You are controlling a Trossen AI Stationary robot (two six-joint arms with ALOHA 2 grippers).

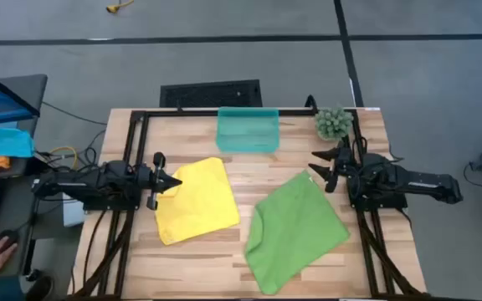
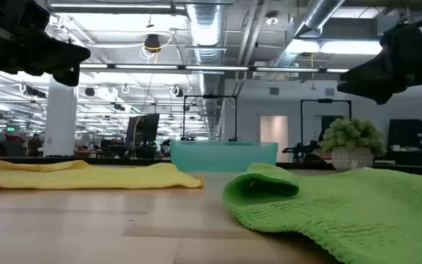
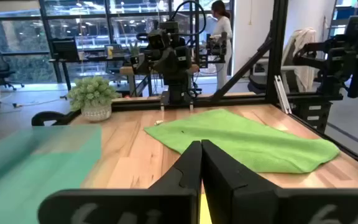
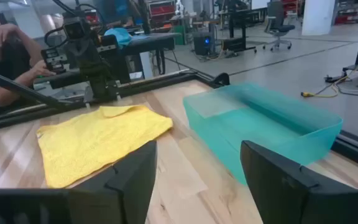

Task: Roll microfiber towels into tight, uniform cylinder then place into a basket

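No rolling had begun. The yellow towel (image 1: 195, 201) lay flat near the table's left edge, the green towel (image 1: 295, 230) toward the front right corner, and the basket (image 1: 248, 130) sat empty at the back edge. The left gripper (image 1: 172, 181) hung over the yellow towel's corner, fingers shut, holding nothing. The right gripper (image 1: 323, 167) hung by the green towel's back corner, fingers wide, holding nothing. Next, I think, a towel edge needs pinching and turning over. Bare wood between the towels left room to roll.
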